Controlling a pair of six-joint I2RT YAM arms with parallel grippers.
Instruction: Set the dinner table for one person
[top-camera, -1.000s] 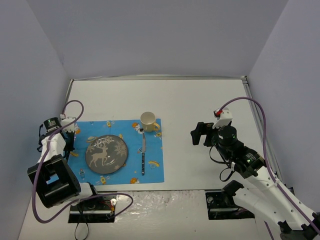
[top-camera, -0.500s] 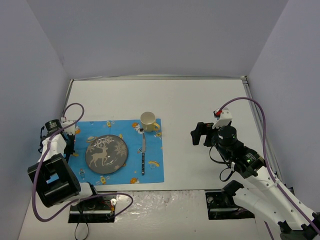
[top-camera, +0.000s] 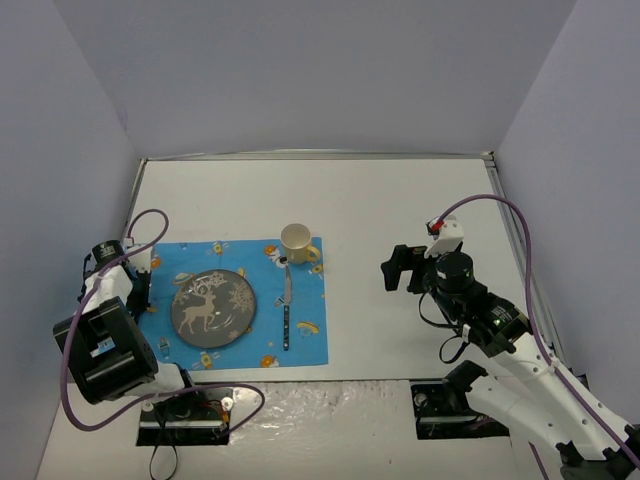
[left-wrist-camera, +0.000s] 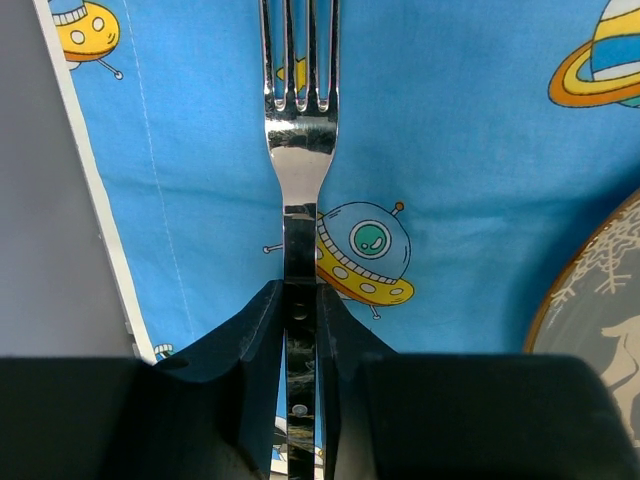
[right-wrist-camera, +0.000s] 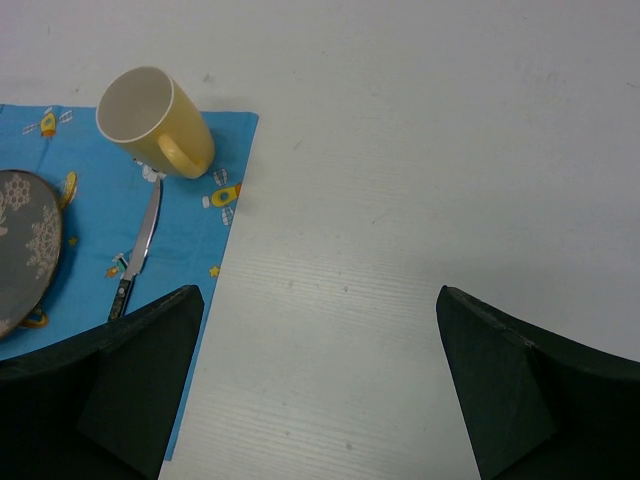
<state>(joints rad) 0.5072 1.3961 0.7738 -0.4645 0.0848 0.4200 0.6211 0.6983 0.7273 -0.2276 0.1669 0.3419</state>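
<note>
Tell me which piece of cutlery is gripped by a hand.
The fork, pinched by its handle in the left hand; the knife lies free on the placemat, right of the plate.

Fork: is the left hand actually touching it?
Touching. The left wrist view shows the left hand clamped on the handle of the fork, no gap.

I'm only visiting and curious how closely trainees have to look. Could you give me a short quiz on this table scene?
1. True or false: the left fingers are shut on the fork.
2. What lies on the placemat, right of the plate? A) knife B) spoon C) napkin
3. Fill in: the mug stands at the placemat's far ___ corner.
Key: 1 true; 2 A; 3 right.
</note>
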